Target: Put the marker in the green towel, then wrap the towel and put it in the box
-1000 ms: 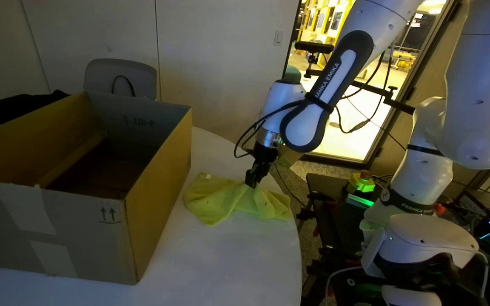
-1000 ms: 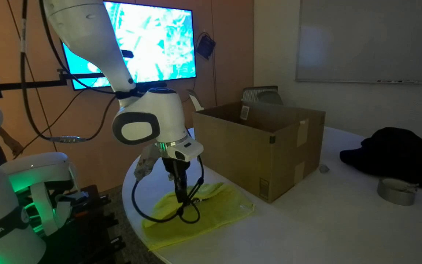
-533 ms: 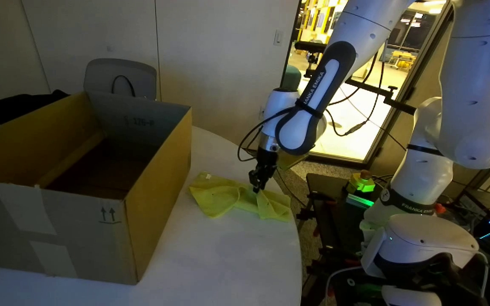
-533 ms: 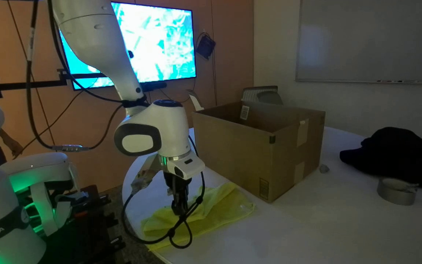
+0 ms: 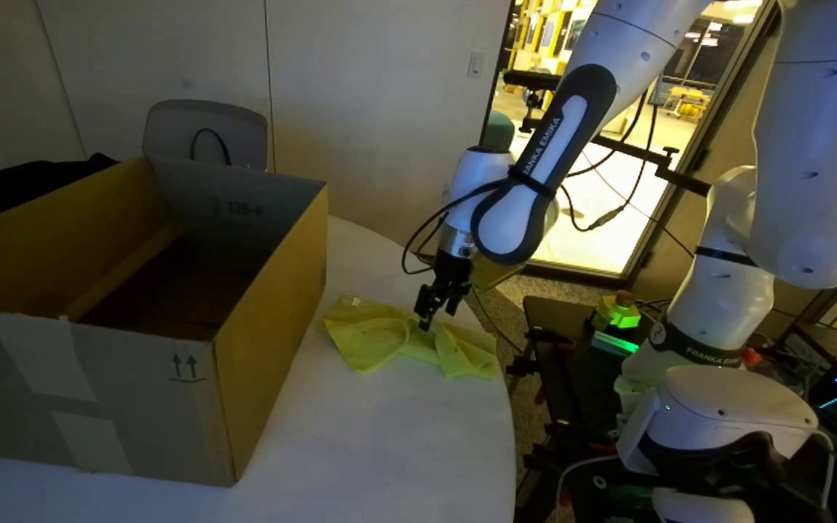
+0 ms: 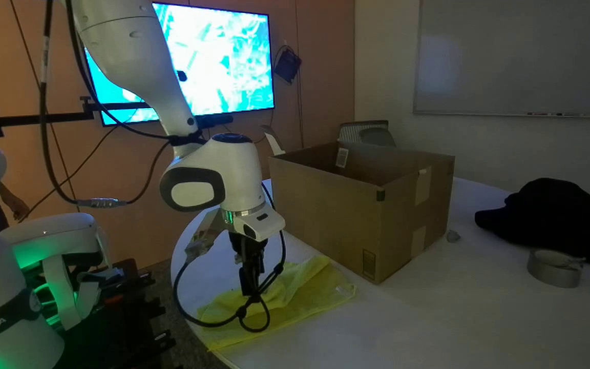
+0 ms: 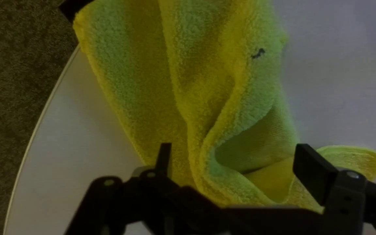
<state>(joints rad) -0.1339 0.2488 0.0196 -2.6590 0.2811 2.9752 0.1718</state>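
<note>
- Far L in an ext. view: lit screen, wall-mounted, partly hidden by arm. Arm is white w/ dark trim, slants down from top of frame, wrist end above table.
- Next R: gripper, pointing down over towel. Its fingers stand wide apart, nothing held; in wrist view a raised fold of towel shows in the gap btwn them. Tips are low, right by towel; can't tell if they touch it.
- Towel: yellow-green, lies on table, rumpled & partly folded over itself. In wrist view 1 corner juts past table edge, carpet below; small dark mark on towel, upper part of that view. White tag at the end nearest box. Can't tell where marker is.
- Box: brown cardboard, upright on table, just R of towel here, close but apart. Top uncovered; white label on inside wall. 2 printed arrows point up nr a corner in an ext. view.
- Behind box: grey chair, only upper part of back in view.
- Upper R: whiteboard, pale, w/ soft glare patch at its L.
- Far R on table: grey tape roll, black cloth right behind; can't tell if touching.
</note>
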